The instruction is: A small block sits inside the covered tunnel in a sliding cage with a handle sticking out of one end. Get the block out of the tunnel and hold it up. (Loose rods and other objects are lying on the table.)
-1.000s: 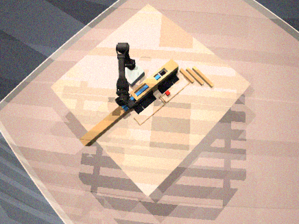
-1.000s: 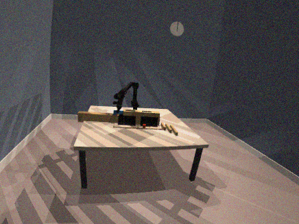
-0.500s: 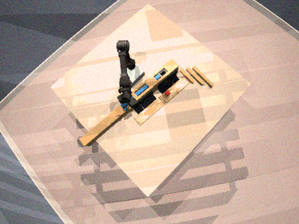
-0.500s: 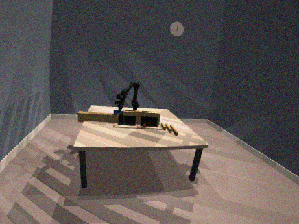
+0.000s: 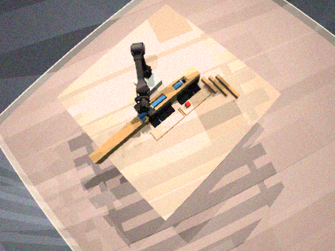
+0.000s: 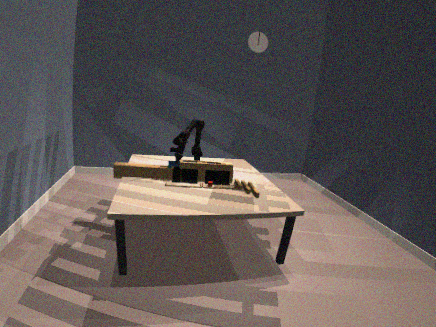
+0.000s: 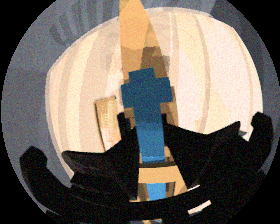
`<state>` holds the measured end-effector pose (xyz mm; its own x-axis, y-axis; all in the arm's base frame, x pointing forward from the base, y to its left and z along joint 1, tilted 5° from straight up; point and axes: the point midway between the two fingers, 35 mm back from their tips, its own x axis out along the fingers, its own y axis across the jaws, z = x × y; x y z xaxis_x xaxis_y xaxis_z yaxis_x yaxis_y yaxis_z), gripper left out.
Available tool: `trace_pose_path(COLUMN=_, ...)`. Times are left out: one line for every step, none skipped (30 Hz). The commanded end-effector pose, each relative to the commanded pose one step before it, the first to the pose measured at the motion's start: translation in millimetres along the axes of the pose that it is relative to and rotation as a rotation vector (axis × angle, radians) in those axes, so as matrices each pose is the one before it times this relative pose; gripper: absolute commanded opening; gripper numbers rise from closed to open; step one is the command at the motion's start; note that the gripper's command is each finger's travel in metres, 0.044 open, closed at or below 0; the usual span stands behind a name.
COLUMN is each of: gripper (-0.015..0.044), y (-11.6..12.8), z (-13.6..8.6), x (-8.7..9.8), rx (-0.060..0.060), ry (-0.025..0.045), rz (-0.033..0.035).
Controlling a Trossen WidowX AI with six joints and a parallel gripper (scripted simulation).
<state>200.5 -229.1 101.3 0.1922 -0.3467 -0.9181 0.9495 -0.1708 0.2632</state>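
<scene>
The wrist view gives the grip most closely: the black gripper (image 5: 145, 114) (image 6: 177, 161) (image 7: 149, 127) is clamped on the blue cross-shaped handle (image 5: 142, 117) (image 6: 173, 164) (image 7: 150, 140), its fingers on either side of the stem. From above, the wrist of the arm (image 5: 140, 68) (image 6: 198, 136) covers much of that handle, while the exterior view catches only a bit of blue at the gripper. The top view shows the whole wooden tunnel housing (image 5: 194, 73) (image 6: 201, 175) (image 7: 160, 174) lying diagonally, with blue showing through slots in its roof and a long wooden beam (image 5: 117, 140) (image 6: 142, 170) (image 7: 134, 25) running out from the handle end. The small red block (image 5: 187, 104) (image 6: 210, 183) appears in the top and exterior views only, outside the housing, at the low pale tray (image 5: 167, 128) (image 6: 182, 185) (image 7: 106, 122) in front of the dark side openings. Three loose wooden rods (image 5: 218, 85) (image 6: 246, 187) beyond the far end separate clearly from above. The exterior view alone has the round wall clock (image 6: 258, 42) and the table's dark legs (image 6: 121, 247).
</scene>
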Motion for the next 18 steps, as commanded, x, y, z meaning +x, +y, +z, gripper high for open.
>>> trace_pose_path(gripper=0.0, y=4.29, z=-25.2, x=3.59, rx=-0.0187, ry=0.07381, rz=0.01489)
trace_pose_path(gripper=0.0, y=0.0, z=0.0, x=0.0, rx=0.0, ry=0.0, rz=0.0)
trace_pose_path(gripper=0.0, y=0.0, z=0.0, x=0.0, rx=0.0, ry=0.0, rz=0.0)
trace_pose_path(gripper=0.0026, y=-4.7, z=24.78, x=-5.51, rx=0.0189, ry=-0.07445, rz=-0.015)
trace_pose_path(gripper=0.0053, y=0.0, z=0.0, x=0.0, rx=0.0, ry=0.0, rz=0.0)
trace_pose_path(gripper=0.0079, y=0.0, z=0.0, x=0.0, rx=0.0, ry=0.0, rz=0.0)
trace_pose_path(gripper=0.0105, y=0.0, z=0.0, x=0.0, rx=0.0, ry=0.0, rz=0.0)
trace_pose_path(gripper=0.0131, y=0.0, z=0.0, x=0.0, rx=0.0, ry=0.0, rz=0.0)
trace_pose_path(gripper=0.0157, y=0.0, z=0.0, x=0.0, rx=0.0, ry=0.0, rz=0.0)
trace_pose_path(gripper=0.0184, y=0.18, z=0.26, x=-0.64, rx=-0.0004, ry=0.0013, rz=0.00019)
trace_pose_path(gripper=0.021, y=0.36, z=0.53, x=-1.32, rx=-0.0008, ry=0.00268, rz=0.0004)
trace_pose_path(gripper=0.0236, y=0.48, z=0.71, x=-1.83, rx=-0.0011, ry=0.00368, rz=0.00057)
trace_pose_path(gripper=0.0262, y=0.61, z=0.91, x=-2.4, rx=-0.0014, ry=0.00477, rz=0.00077)
trace_pose_path(gripper=0.0289, y=0.73, z=1.1, x=-3.05, rx=-0.0017, ry=0.00598, rz=0.00101)
trace_pose_path(gripper=0.0315, y=0.84, z=1.29, x=-3.78, rx=-0.002, ry=0.00728, rz=0.00131)
trace_pose_path(gripper=0.0341, y=0.89, z=1.4, x=-4.38, rx=-0.0023, ry=0.00827, rz=0.00158)
trace_pose_path(gripper=0.0368, y=0.86, z=1.36, x=-4.63, rx=-0.0023, ry=0.00857, rz=0.00176)
trace_pose_path(gripper=0.0394, y=0.79, z=1.27, x=-4.73, rx=-0.0023, ry=0.00858, rz=0.00188)
